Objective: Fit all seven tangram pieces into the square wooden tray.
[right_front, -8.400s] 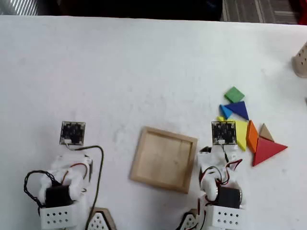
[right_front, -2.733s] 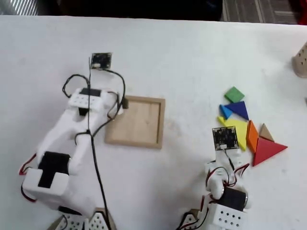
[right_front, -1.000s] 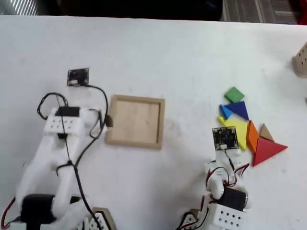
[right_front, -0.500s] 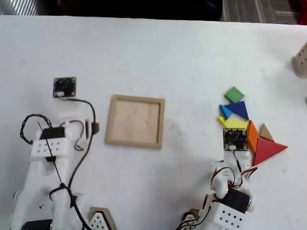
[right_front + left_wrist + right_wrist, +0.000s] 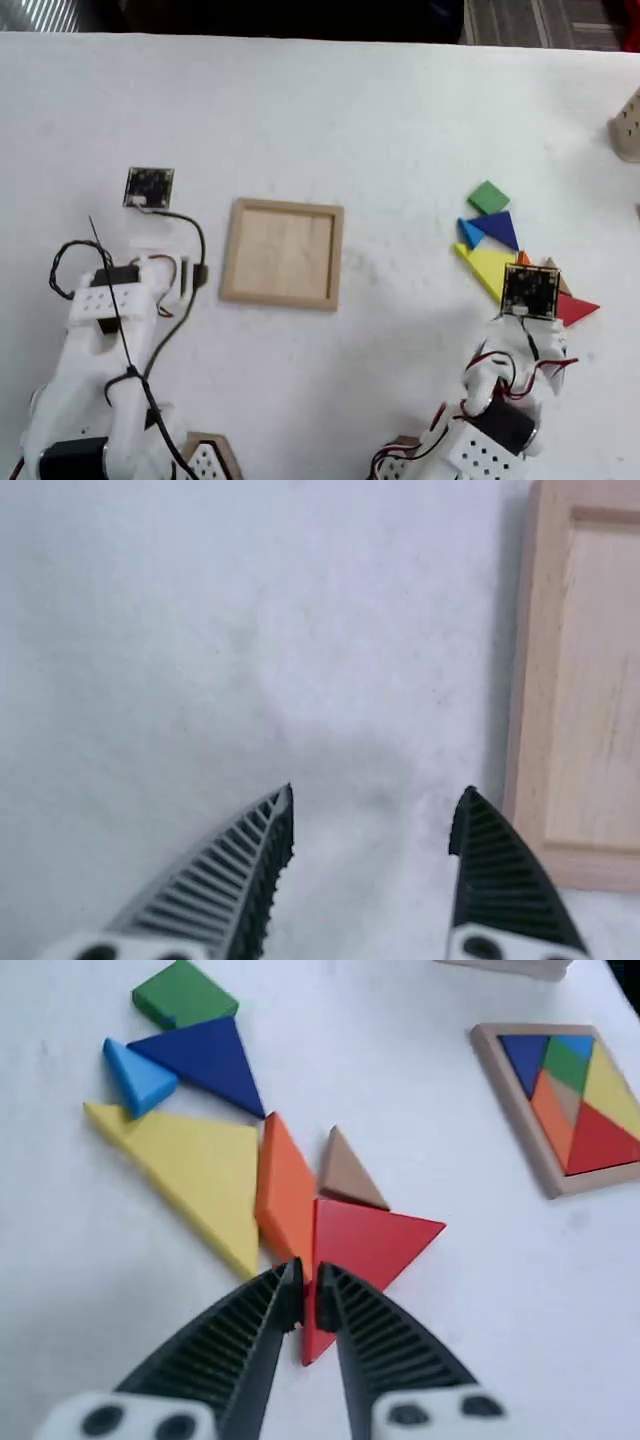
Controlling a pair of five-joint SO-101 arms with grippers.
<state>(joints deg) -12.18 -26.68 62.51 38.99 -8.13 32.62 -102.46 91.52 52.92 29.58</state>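
Note:
The square wooden tray [image 5: 282, 253] lies empty at mid-table. My left gripper [image 5: 375, 802] is open just off the tray's left rim [image 5: 520, 680], nothing between its fingers. The pieces cluster at the right: green square [image 5: 185, 992], dark blue triangle [image 5: 205, 1055], small light blue triangle [image 5: 140, 1075], big yellow triangle [image 5: 195, 1170], orange piece [image 5: 285, 1195], tan triangle [image 5: 348, 1172], red triangle [image 5: 365, 1245]. My right gripper [image 5: 307, 1278] is shut, its tips over the seam between the orange and red pieces, holding nothing. From above, the right arm's board [image 5: 530, 290] covers part of the cluster.
A second wooden tray [image 5: 510, 1110], filled with a finished tangram, lies beyond the loose pieces. A pale wooden object [image 5: 628, 125] stands at the table's right edge. A wooden block [image 5: 210, 460] sits at the front edge between the arm bases.
The left arm, after sliding the tray left and back, has pulled away from it toward its base. The right arm has swung right, over the orange and red pieces.

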